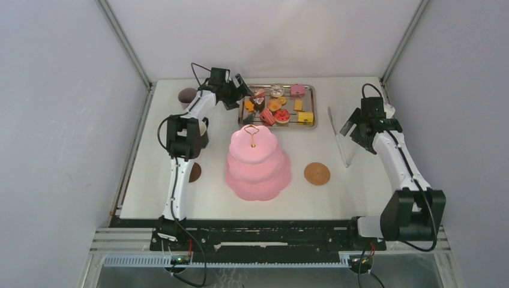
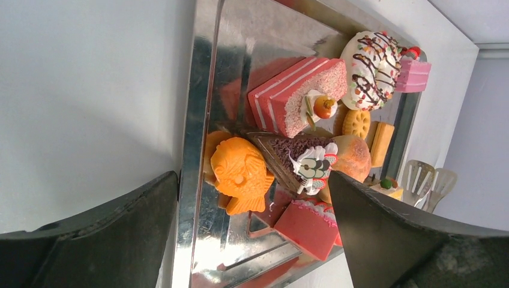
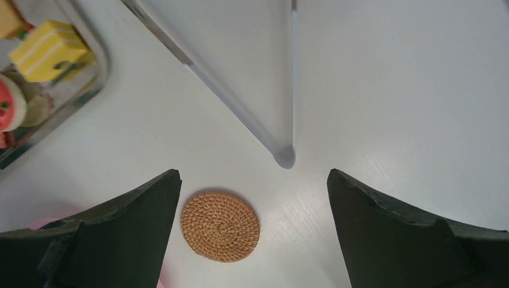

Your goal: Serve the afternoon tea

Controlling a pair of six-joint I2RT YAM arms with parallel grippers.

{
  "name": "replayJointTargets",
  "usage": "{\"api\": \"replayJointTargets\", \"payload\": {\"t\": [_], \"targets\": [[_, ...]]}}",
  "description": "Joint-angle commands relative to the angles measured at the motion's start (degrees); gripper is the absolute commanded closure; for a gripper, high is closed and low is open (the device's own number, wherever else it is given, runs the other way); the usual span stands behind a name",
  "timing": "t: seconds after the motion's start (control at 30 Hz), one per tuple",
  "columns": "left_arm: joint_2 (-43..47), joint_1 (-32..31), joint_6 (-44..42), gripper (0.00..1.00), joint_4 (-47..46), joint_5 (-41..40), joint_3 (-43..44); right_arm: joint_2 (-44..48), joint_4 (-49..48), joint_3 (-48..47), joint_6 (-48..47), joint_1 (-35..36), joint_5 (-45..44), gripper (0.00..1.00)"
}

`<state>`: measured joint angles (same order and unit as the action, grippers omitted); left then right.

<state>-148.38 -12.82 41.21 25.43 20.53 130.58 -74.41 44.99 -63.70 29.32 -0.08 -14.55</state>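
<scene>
Right gripper (image 3: 253, 174) spread, holding nothing, above worktop (image 1: 360, 192) at 3 o'clock. Pink stand (image 1: 258, 159) upright at centre. Left gripper (image 2: 252, 177) spread wide over 9 o'clock end of steel tray (image 2: 204, 90), far 12 o'clock; orange fish cake (image 2: 237, 171) and chocolate slice (image 2: 279, 150) lie between its fingers.

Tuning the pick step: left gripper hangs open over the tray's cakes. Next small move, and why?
Likely lower the left gripper onto the orange fish-shaped cake, ready to close. Its jaws are open and empty, that cake lies about midway between them on the steel tray, and the pink stand shows no cakes yet.
</scene>
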Motion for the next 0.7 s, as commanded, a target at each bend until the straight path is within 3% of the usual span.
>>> {"api": "replayJointTargets", "payload": {"t": [0.0,0.13,0.37,0.53,0.67], "targets": [[3.84,-0.84,0.78,0.00,1.03,0.78,-2.75,-4.69,-0.37,0.27,2.45,-3.01,6.11,0.00],[3.65,0.78,-1.57,0.00,7.30,0.97,1.26,-8.10,-6.04,2.94,-1.62,-3.07,7.66,0.00],[11.48,2.80,-6.73,0.00,9.41,-0.49,-3.44,-15.52,-7.67,2.74,-7.52,-3.78,7.45,0.00],[16.42,3.47,-11.66,0.00,15.46,-2.26,-1.03,-19.65,-7.80,2.20,-10.38,-4.21,7.83,0.00],[22.65,3.92,-11.46,0.00,14.37,-2.49,-4.95,-23.46,-10.05,1.49,-13.19,-6.01,15.45,0.00]]}}
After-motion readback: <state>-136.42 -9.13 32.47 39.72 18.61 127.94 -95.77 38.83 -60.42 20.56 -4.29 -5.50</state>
